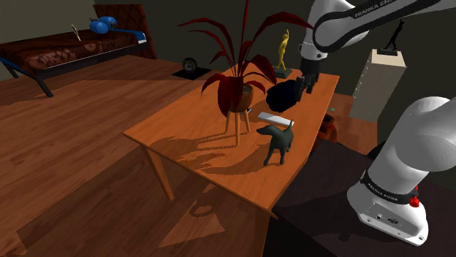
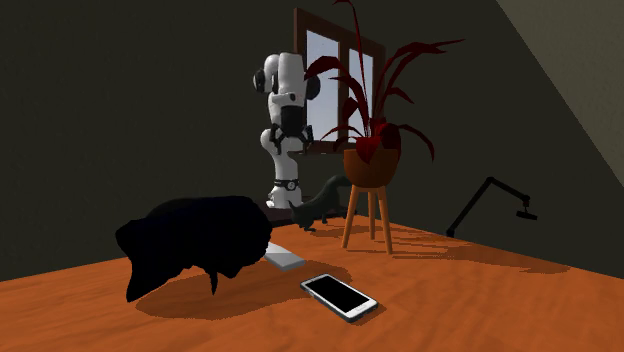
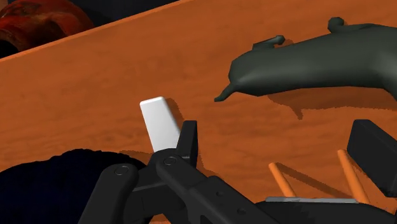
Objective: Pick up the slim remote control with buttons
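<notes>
My gripper (image 3: 280,137) hangs well above the orange-brown table (image 3: 95,83), its two black fingers spread wide and holding nothing. The slim remote (image 3: 161,123), drawn plain white with no buttons to make out, lies flat on the table just outside one finger (image 3: 188,136), on the side of a shapeless black lump (image 3: 51,184) and not in the gap between the two. That finger does not touch it. Its long axis runs away from the finger, roughly the way I point, a little slanted. I judge the coming move to be a reach forward and down, to bring the remote between the fingers across its narrow width. In the shoulder view the remote (image 1: 274,119) sits just beside a dark dog figurine (image 1: 278,142) and near a potted red plant (image 1: 237,98) on its stand, with my gripper (image 1: 307,80) just beyond. The second exterior view adds a phone (image 2: 340,296) lying near the lump. Around the table are a wooden floor (image 1: 66,146), a dark bed (image 1: 66,51) and a window (image 2: 330,60) behind my arm.
</notes>
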You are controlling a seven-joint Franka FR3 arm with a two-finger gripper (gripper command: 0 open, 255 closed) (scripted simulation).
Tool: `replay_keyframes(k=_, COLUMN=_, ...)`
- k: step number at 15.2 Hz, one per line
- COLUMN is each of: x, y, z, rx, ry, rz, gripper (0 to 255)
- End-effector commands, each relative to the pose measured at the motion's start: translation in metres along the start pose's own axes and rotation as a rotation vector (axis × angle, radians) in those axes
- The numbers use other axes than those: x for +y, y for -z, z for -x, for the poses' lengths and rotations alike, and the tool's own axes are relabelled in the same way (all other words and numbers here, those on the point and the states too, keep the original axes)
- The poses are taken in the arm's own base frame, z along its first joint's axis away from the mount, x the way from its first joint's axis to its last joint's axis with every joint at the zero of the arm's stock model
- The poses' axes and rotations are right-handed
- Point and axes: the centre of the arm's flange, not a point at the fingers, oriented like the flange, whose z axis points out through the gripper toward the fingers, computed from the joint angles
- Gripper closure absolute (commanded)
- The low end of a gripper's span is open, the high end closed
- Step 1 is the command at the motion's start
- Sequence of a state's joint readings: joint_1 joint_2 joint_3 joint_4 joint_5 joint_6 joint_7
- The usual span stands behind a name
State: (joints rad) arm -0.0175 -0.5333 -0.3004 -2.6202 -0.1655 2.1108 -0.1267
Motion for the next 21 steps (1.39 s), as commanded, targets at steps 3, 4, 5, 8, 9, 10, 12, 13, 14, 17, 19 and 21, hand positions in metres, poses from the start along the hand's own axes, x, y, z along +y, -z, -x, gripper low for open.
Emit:
replay_keyframes(k=3, x=0.026, y=-0.04, z=-0.022, rx=0.027, ry=0.026, rz=-0.004, gripper=0)
replay_keyframes(k=4, x=0.032, y=-0.05, z=-0.028, rx=0.032, ry=0.032, rz=-0.005, gripper=0)
replay_keyframes(k=5, x=0.038, y=-0.059, z=-0.034, rx=0.038, ry=0.039, rz=-0.007, gripper=0)
replay_keyframes(k=8, x=0.055, y=-0.089, z=-0.053, rx=0.056, ry=0.058, rz=-0.01, gripper=0)
replay_keyframes(k=9, x=0.061, y=-0.099, z=-0.059, rx=0.062, ry=0.064, rz=-0.012, gripper=0)
replay_keyframes(k=10, x=0.066, y=-0.108, z=-0.065, rx=0.068, ry=0.07, rz=-0.013, gripper=0)
replay_keyframes(k=12, x=0.077, y=-0.128, z=-0.078, rx=0.08, ry=0.083, rz=-0.016, gripper=0)
replay_keyframes(k=13, x=0.083, y=-0.137, z=-0.085, rx=0.085, ry=0.089, rz=-0.017, gripper=0)
replay_keyframes(k=14, x=0.088, y=-0.147, z=-0.092, rx=0.091, ry=0.096, rz=-0.018, gripper=0)
replay_keyframes(k=17, x=0.104, y=-0.175, z=-0.113, rx=0.109, ry=0.114, rz=-0.022, gripper=0)
replay_keyframes(k=19, x=0.114, y=-0.194, z=-0.127, rx=0.121, ry=0.127, rz=-0.025, gripper=0)
replay_keyframes(k=21, x=0.124, y=-0.213, z=-0.141, rx=0.132, ry=0.14, rz=-0.027, gripper=0)
